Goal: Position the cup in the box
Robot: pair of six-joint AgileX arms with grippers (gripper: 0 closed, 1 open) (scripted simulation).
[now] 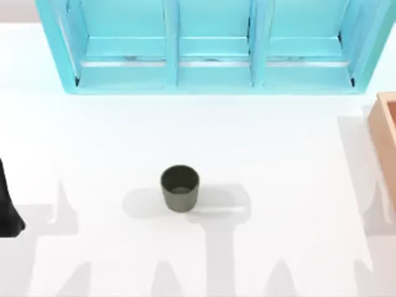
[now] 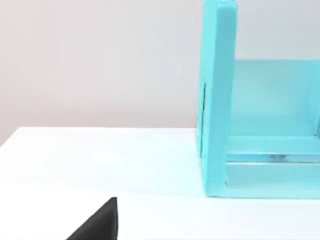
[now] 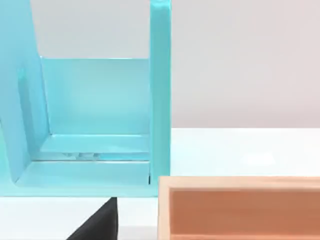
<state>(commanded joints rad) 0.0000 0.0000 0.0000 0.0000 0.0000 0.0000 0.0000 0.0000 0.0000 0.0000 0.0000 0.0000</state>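
At table centre, cup (image 1: pixel 180 187) upright, untouched, box (image 1: pixel 386 130) at right edge, left arm parked at left edge, gripper spread indiscernible.

A bare rendered test scene, no lived-in room.

A plain white table (image 1: pixel 99 136) met a blank grey wall (image 2: pixel 100 60); a flat-shaded cyan shelf unit (image 1: pixel 213 49) stood along its far edge.

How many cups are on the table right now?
1. The cup stands upright near the table's middle, in front of the cyan shelf unit, well left of the box. Another could be hidden inside the box.
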